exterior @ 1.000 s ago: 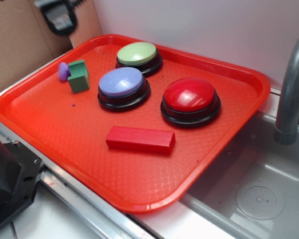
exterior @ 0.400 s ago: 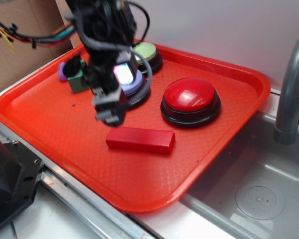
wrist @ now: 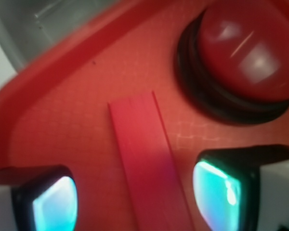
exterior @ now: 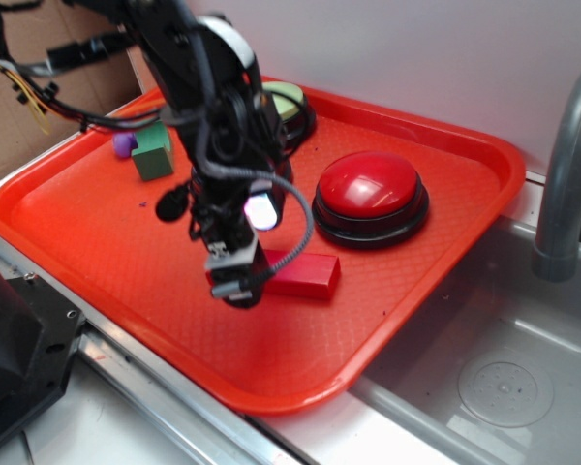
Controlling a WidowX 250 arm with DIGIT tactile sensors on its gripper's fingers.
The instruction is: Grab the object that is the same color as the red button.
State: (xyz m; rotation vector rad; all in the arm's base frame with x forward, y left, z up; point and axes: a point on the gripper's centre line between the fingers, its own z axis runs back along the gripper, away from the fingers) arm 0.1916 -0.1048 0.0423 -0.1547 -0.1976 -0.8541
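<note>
The object, a long flat red block (exterior: pixel 305 275) (wrist: pixel 144 159), lies on the red tray (exterior: pixel 97 232) in front of the red button (exterior: pixel 370 185) (wrist: pixel 243 48), a glossy dome on a black base. My gripper (exterior: pixel 234 276) (wrist: pixel 135 199) hangs low over the block's left end, open. In the wrist view the block runs between the two glowing cyan pads (wrist: pixel 55 204), with a gap of tray on either side, so nothing is gripped. The arm hides the block's left part in the exterior view.
A green cube (exterior: pixel 153 151) and a small purple piece (exterior: pixel 124 144) sit at the tray's far left. A pale green button (exterior: pixel 290 100) shows behind the arm. A grey sink (exterior: pixel 484 378) and faucet (exterior: pixel 566 174) lie to the right, cardboard (exterior: pixel 39 107) at the left.
The arm came into view from the upper left and has dropped forward over the tray. The gripper now straddles the red block's left end. The block and buttons have not moved.
</note>
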